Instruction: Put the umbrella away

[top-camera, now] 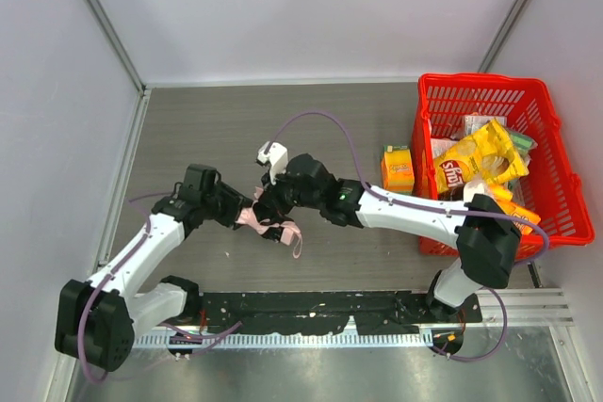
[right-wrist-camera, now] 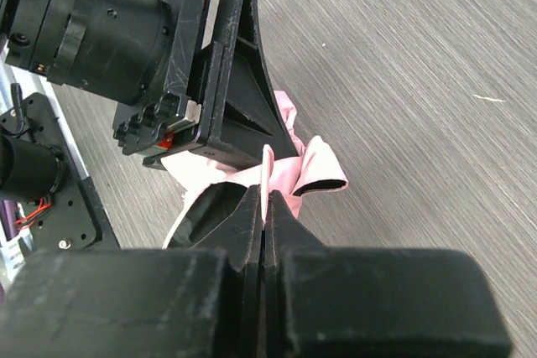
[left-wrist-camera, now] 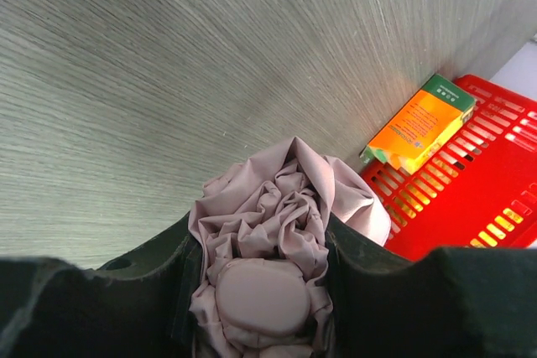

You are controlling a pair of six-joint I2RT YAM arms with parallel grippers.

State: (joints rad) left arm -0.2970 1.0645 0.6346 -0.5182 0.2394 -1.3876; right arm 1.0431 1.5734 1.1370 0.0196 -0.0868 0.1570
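Left fingers (left-wrist-camera: 155,278) clamp the bunched umbrella (left-wrist-camera: 268,215) between them; right fingers (right-wrist-camera: 239,228) pinch a thin fold

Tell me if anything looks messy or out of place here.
The umbrella looks untidy: its pink fabric is bunched in crumpled folds in the left gripper, and its strap trails loose.

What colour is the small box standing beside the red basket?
Orange with a green end. The box shows best in the left wrist view.
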